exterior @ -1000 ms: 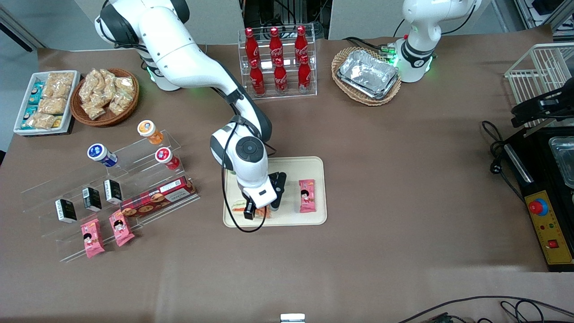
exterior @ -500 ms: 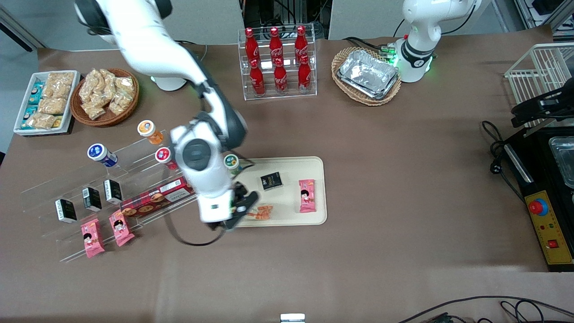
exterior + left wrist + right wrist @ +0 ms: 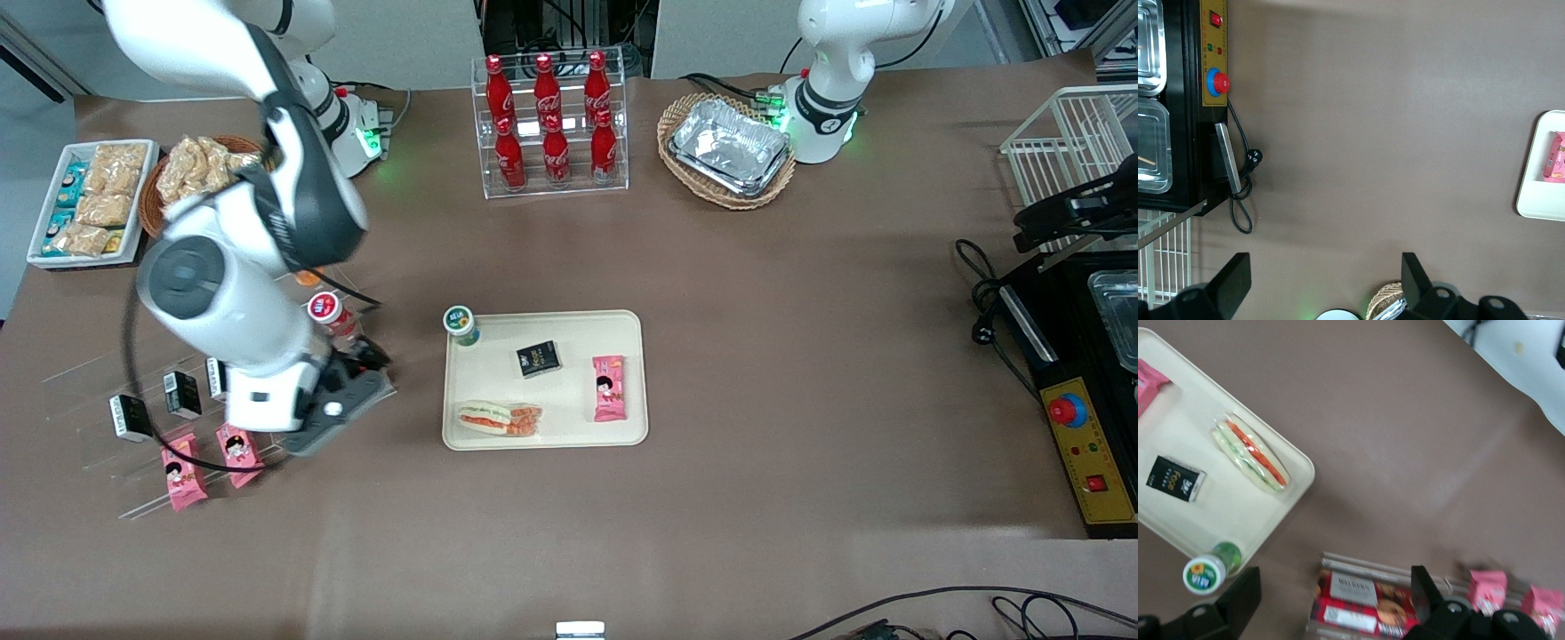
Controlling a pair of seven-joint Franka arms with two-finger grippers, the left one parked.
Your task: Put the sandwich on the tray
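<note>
Table (image 3: 756, 373), brown cover, carries everything. Landmark: the cream tray (image 3: 627, 324), roughly mid-table.

Working arm's gripper (image 3: 342, 400) hangs above the clear acrylic display steps (image 3: 98, 378), well apart from the tray toward the working arm's end of the table. In the right wrist view both fingers stand apart with nothing between them; gripper empty.

On the tray, largest first: sandwich (image 3: 496, 419) lying flat in the tray corner nearest the front camera and the working arm, wrapped, red and green filling showing along its edge. It sits close to the rim but appears wholly inside it; the right wrist view (image 3: 1250, 454) agrees. Pink snack packet (image 3: 609, 388) also on the tray, toward the parked arm's end. Small black box (image 3: 539, 358) near the tray's middle, farther from the camera than the sandwich. Green-lidded cup (image 3: 460, 322) at the tray corner above the sandwich; whether it stands on the rim or just beside it, cannot tell.

Red biscuit box (image 3: 1365, 605) lies on the display steps directly under the gripper.

Judgement: placement looks done. Risks from here: the gripper hangs high over the steps, but a careless descent could clip the biscuit box or the red-capped bottle (image 3: 329, 311) near it. The sandwich, so near the rim, could slip out if the tray is bumped.
</note>
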